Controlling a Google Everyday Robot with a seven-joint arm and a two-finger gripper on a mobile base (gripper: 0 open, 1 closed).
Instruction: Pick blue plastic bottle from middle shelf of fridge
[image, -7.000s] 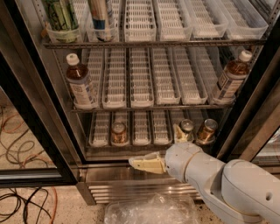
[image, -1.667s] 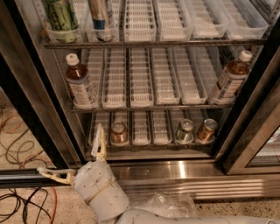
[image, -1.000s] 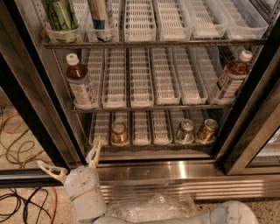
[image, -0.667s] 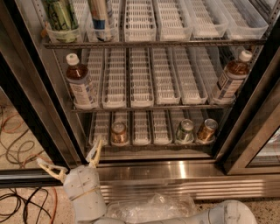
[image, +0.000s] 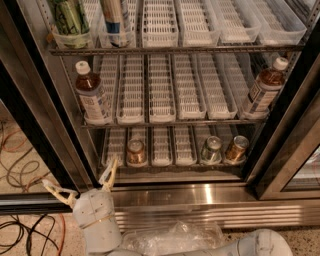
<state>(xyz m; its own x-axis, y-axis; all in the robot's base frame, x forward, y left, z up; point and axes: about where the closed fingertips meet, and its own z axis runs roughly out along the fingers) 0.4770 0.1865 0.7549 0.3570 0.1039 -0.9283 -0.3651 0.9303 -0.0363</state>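
- Camera view cuts off the top shelf: a green-labelled bottle (image: 69, 15) and a blue-and-white container (image: 115, 20) beside it both lose their upper parts at the frame edge.
- The fridge (image: 200, 193) shows only in part, with black door frames crossing both sides.
- At the left end of the middle shelf (image: 165, 121), a clear plastic bottle (image: 93, 98) stands upright in the outermost white lane tray, with brown drink, a white cap and a pale label.
- A like bottle (image: 262, 89) stands at the right end, its lower right side hidden behind the door frame.
- Dark print covers both labels, but none of it can be read.
- On the bottom shelf a gold can (image: 135, 151) sits left of centre, and a silvery can (image: 212, 149) and another gold can (image: 236, 148) sit to the right; their markings cannot be made out.
- The gripper (image: 80, 173) is low at the left, in front of the fridge's lower left corner, below the clear plastic bottle and well apart from it.
- Its fingers (image: 109, 175) are spread wide in a V and hold nothing.
- The white arm (image: 99, 226) runs off the bottom edge, and crumpled clear plastic (image: 175, 237) lies beside it.
- Cables (image: 20, 160) trail on the floor at the left.
- Against 0.7 s ago, gripper and bottles sit in the same places; 7 s ago the gripper was at the right, before the bottom shelf.
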